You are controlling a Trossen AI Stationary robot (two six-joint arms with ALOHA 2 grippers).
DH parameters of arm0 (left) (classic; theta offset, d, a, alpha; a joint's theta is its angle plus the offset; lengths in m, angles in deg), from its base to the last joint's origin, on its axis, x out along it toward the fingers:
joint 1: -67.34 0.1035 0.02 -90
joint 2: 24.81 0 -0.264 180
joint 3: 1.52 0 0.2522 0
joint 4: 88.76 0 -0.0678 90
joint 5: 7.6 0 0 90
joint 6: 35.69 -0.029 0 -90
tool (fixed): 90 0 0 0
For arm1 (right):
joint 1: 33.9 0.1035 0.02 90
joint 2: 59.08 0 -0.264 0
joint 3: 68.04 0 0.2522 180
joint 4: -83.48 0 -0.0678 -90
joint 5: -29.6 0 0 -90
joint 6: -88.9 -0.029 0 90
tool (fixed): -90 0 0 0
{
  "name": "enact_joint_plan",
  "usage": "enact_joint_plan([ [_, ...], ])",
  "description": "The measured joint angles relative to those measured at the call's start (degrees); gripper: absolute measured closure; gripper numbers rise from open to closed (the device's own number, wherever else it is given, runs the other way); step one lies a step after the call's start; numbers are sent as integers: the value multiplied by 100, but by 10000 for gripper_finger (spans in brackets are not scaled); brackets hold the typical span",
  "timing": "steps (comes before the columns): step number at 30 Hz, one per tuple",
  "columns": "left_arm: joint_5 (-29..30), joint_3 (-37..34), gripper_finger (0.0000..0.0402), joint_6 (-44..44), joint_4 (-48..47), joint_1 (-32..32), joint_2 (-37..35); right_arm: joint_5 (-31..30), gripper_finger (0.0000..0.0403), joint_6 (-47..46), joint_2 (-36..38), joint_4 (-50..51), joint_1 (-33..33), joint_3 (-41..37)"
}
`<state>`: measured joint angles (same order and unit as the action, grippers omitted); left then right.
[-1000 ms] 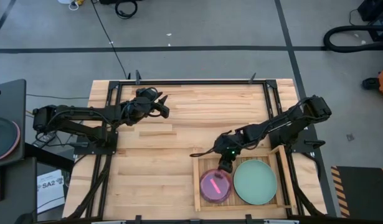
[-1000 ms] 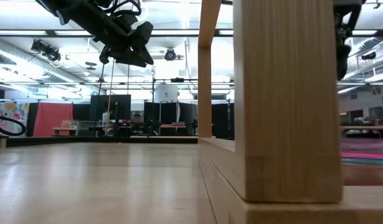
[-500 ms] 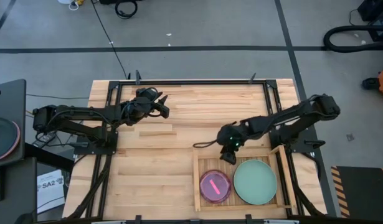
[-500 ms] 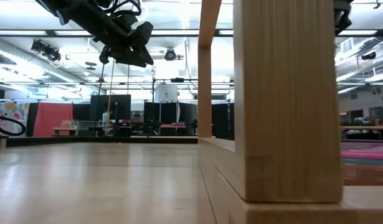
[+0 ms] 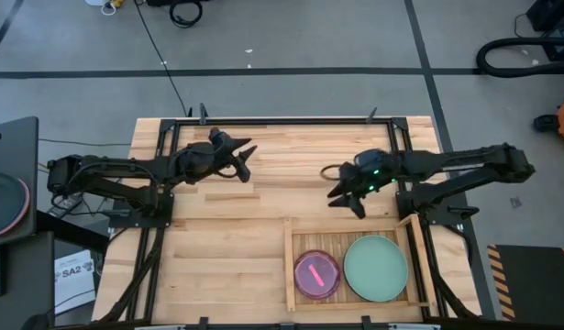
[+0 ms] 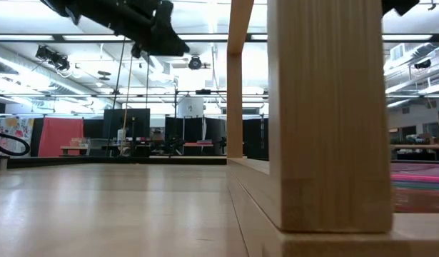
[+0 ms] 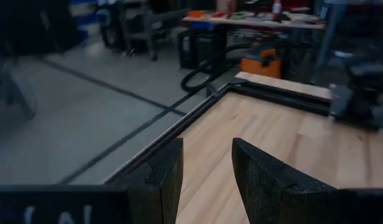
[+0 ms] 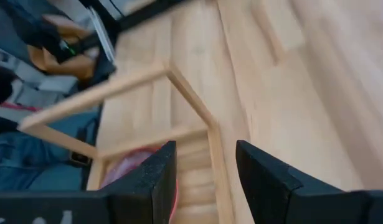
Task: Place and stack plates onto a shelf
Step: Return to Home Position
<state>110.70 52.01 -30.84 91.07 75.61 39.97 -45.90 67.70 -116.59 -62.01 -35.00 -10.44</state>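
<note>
The shelf (image 5: 289, 268) is a light wooden slatted tray near the table's near right edge. Inside it lie a small pink plate (image 5: 316, 273) on the left and a large pale mint plate (image 5: 375, 267) on the right, both flat on the slats. My right gripper (image 5: 347, 201) is open and hovers just beyond the shelf's far rim, above the bare planks. The right wrist view shows its open gripper (image 8: 207, 171) facing the shelf's rim (image 8: 190, 98) and the pink plate (image 8: 132, 167). My left gripper (image 5: 246, 160), also open, hangs over the table's far left part (image 7: 207, 174).
The shelf's corner post (image 6: 326, 114) fills the foreground of the low view, and my left gripper (image 6: 158, 28) shows high at its top. Bare plank tabletop (image 5: 217, 247) spreads left of the shelf. A black metal frame (image 5: 282, 122) runs along the table's far edge.
My right gripper has drawn back from over the pink plate in the shelf, moving up and toward the table's far edge, past the shelf's far rim. The pink plate has stayed flat in the shelf. My left gripper has risen a little and shifted slightly toward the right.
</note>
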Motion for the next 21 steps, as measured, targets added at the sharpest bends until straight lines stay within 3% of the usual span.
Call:
enact_joint_plan([
  [10, -12, -2, 260, -1176, -525, -924, -1128, -482, 232, 955, 1441, 33, -249, 0],
  [21, -8, 0, 260, -908, -2626, -1807, -3307, -614, 232, 1383, 2288, 363, -479, 0],
])
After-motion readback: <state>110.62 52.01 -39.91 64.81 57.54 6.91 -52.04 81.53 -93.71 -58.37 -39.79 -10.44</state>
